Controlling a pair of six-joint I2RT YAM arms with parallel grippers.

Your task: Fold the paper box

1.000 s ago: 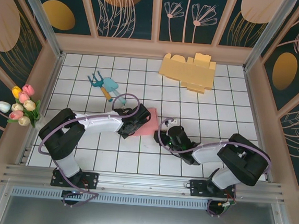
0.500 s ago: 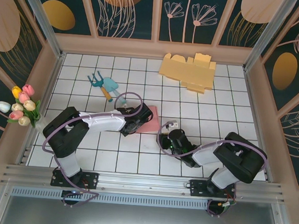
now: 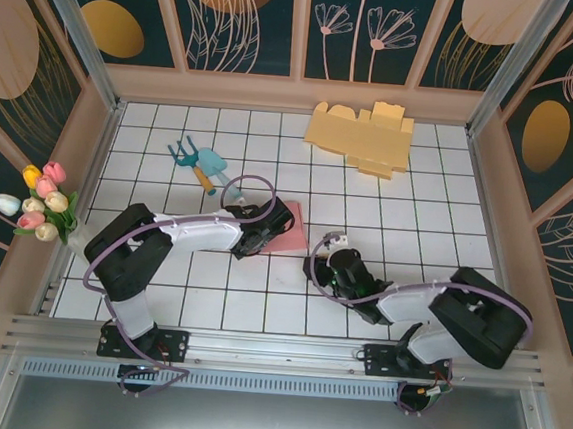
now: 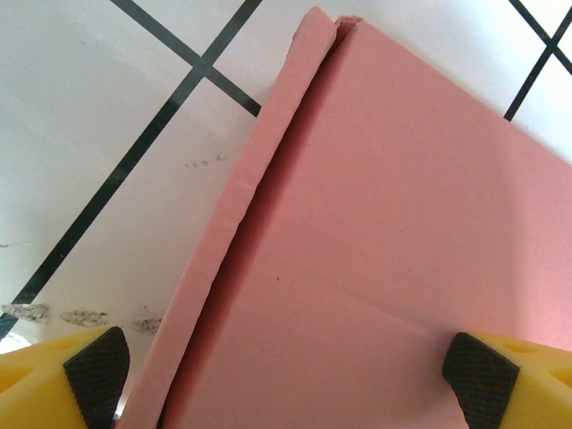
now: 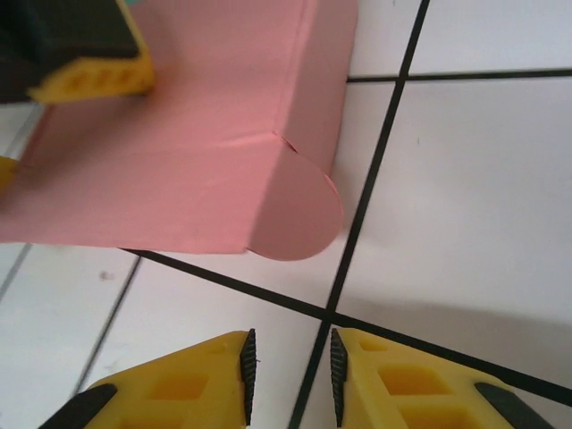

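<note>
The pink paper box (image 3: 293,238) lies flat on the tiled floor near the middle. My left gripper (image 3: 266,230) is over its left part. In the left wrist view the box (image 4: 384,232) shows a folded side strip along its left edge, and my left gripper (image 4: 288,375) stands wide open across it, one pad off the strip and one over the top face. My right gripper (image 3: 319,269) sits just right of the box. In the right wrist view it (image 5: 289,362) is open by a narrow gap with nothing between the pads, a little short of the box's rounded flap (image 5: 299,210).
A flat yellow cardboard cutout (image 3: 362,136) lies at the back. Teal garden tools (image 3: 199,162) lie at the back left. A bunch of tulips (image 3: 42,201) leans on the left wall. Panelled walls close in the white grid floor (image 3: 437,218).
My right gripper has pulled back a little from the box's edge, and its arm has swung right. The left gripper and the box have barely moved.
</note>
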